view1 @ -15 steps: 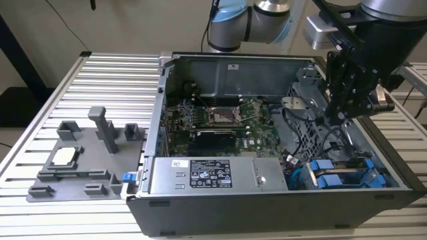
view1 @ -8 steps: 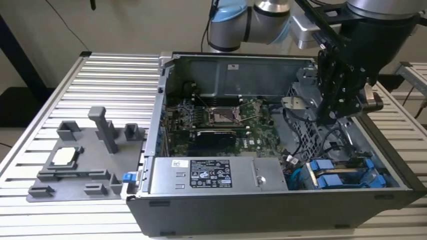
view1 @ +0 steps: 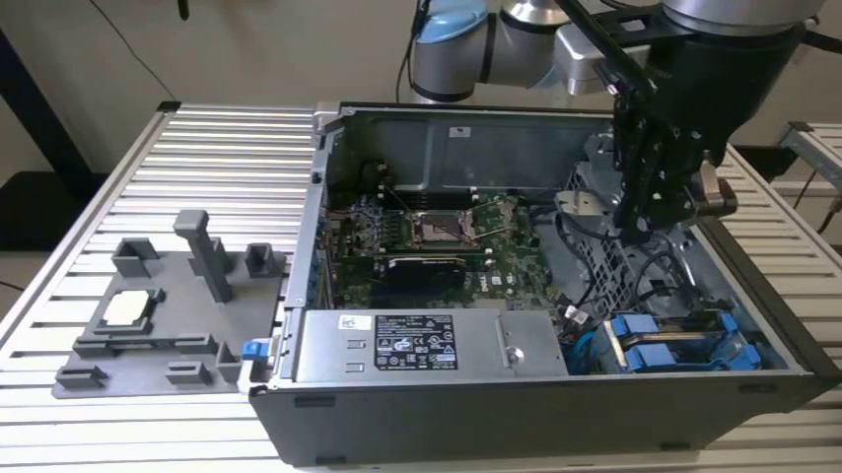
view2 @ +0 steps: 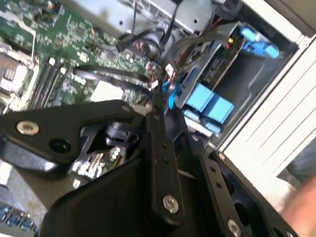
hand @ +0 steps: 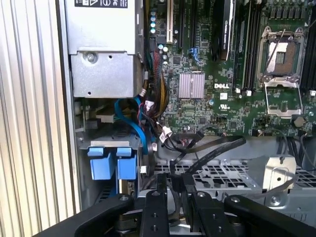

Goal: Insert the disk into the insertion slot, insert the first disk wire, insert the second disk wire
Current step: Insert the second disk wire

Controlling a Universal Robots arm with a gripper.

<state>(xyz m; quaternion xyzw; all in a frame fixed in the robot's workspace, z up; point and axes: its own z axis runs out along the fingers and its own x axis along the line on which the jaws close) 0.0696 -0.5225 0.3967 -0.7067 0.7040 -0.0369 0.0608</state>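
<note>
Upper right of the exterior view, a black gripper (view1: 645, 229) on a grey-and-blue robot arm (view1: 526, 44) reaches down into an open computer case (view1: 526, 424). It hangs over the perforated metal drive cage (view1: 598, 261) at the right side of the case. In both wrist views the gripper (hand: 174, 180) (view2: 155, 102) sits among loose black cables (hand: 212, 148), part open, and whether it is pinching a cable cannot be told.

Lower right in the exterior view, the blue-framed drive bay at the case's front corner holds at most one disk. Whether the task's disk is in it cannot be told. In the first wrist view its blue tabs (hand: 102, 165) lie just beside a blue flat cable (hand: 136, 123) that curves up toward a bundle of coloured wires.

Left of the bay in the exterior view lies a silver power supply (view1: 421, 345) with a white label. Above it, at the centre of the frame, is the green motherboard (view1: 507, 261) with its bare processor socket (view1: 439, 225).

The case rests on a slatted aluminium desk (view1: 224, 148). A grey plastic fixture tray (view1: 158, 315) lies at the lower left, well apart from the gripper.
</note>
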